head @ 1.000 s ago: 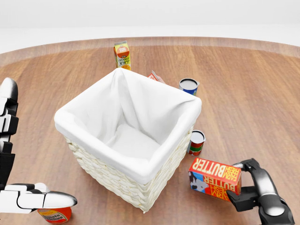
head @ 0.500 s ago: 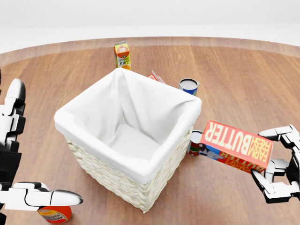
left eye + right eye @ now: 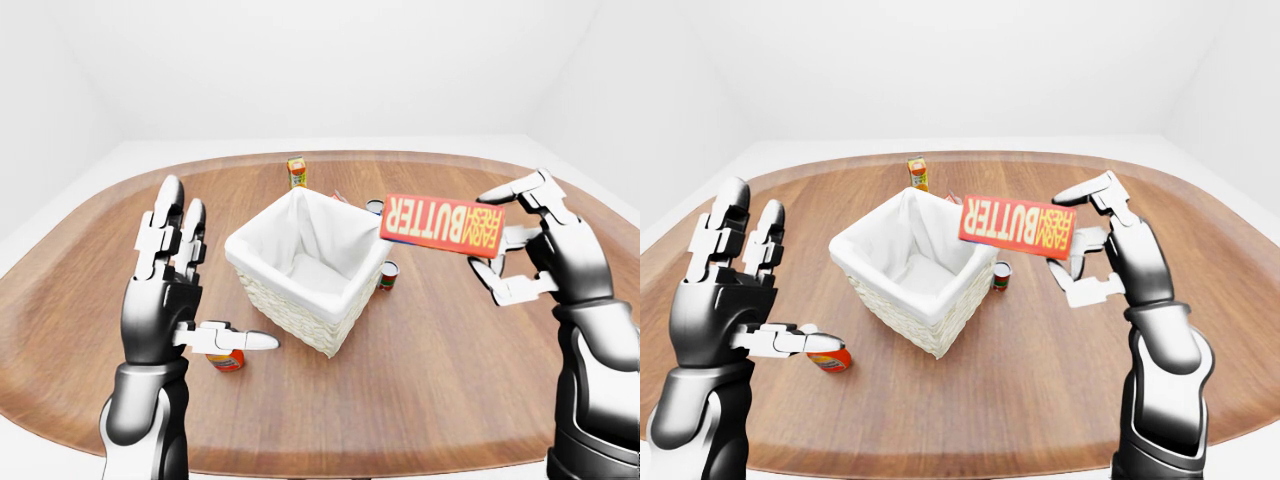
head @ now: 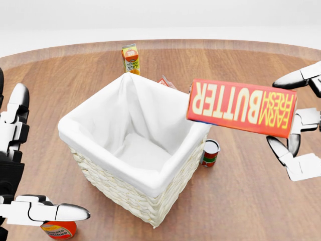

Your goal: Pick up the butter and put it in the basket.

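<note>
The butter [image 4: 241,108] is a red box labelled FARM FRESH BUTTER. My right hand [image 3: 505,240] is shut on its right end and holds it flat in the air. The box's left end hangs over the right rim of the basket [image 4: 115,186], a wicker basket with a white cloth lining, standing mid-table. The basket's inside shows only the lining. My left hand [image 3: 185,300] is open and empty, fingers raised, to the left of the basket.
An orange juice carton [image 4: 131,58] stands beyond the basket. A blue-and-white can [image 4: 202,92] and a red packet [image 4: 167,82] sit by its upper right. A small red-and-green can [image 4: 210,152] stands under the butter. A tomato ketchup bottle [image 4: 59,230] lies under my left hand.
My right hand has lifted the butter from the table at the lower right, up and leftward to the basket's right rim. The left hand has barely moved.
</note>
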Tool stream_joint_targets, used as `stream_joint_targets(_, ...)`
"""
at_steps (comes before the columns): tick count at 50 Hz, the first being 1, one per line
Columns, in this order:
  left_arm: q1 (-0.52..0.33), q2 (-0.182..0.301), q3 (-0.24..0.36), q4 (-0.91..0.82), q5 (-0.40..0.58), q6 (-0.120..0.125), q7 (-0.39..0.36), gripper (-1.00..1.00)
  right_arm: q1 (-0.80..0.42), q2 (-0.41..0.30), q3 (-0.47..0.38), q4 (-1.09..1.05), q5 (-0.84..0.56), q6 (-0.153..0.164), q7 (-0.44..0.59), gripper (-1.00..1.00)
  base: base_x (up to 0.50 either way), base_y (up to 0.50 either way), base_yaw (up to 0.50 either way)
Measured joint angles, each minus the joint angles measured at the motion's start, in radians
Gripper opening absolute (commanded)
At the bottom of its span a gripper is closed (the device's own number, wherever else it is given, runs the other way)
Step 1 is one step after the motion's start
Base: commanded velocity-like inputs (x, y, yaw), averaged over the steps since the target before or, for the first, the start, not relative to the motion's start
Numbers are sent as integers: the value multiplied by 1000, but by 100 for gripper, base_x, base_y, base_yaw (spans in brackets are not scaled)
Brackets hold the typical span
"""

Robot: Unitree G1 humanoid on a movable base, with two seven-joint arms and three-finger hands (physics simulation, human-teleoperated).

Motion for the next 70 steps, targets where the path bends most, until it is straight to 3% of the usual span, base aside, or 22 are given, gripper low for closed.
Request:
stream_joint_targets(8,0,1,4,11,-5,0,-5,100,-133,-21,95,-52,-97,0,2,-100,0,0,0)
stream_joint_targets(17,0,3,13,39,-16,0,-16,100,-319,-7,232,50,-311,-1,2,-100,0,0,0)
stream_joint_targets(21,3,4,19,52,-23,0,-23,100,-396,4,287,132,-451,-41,-8,-100,0,0,0)
stream_joint_targets(29,4,7,34,73,-39,0,-37,100,-541,32,365,337,-724,-172,-55,-100,0,0,0)
stream_joint_targets(46,6,14,65,124,-74,0,-59,100,-698,119,463,643,-1079,-175,-107,-100,0,0,0)
stream_joint_targets(70,11,15,69,143,-89,0,-65,100,-865,191,525,1070,-1251,-175,-284,-100,0,0,0)
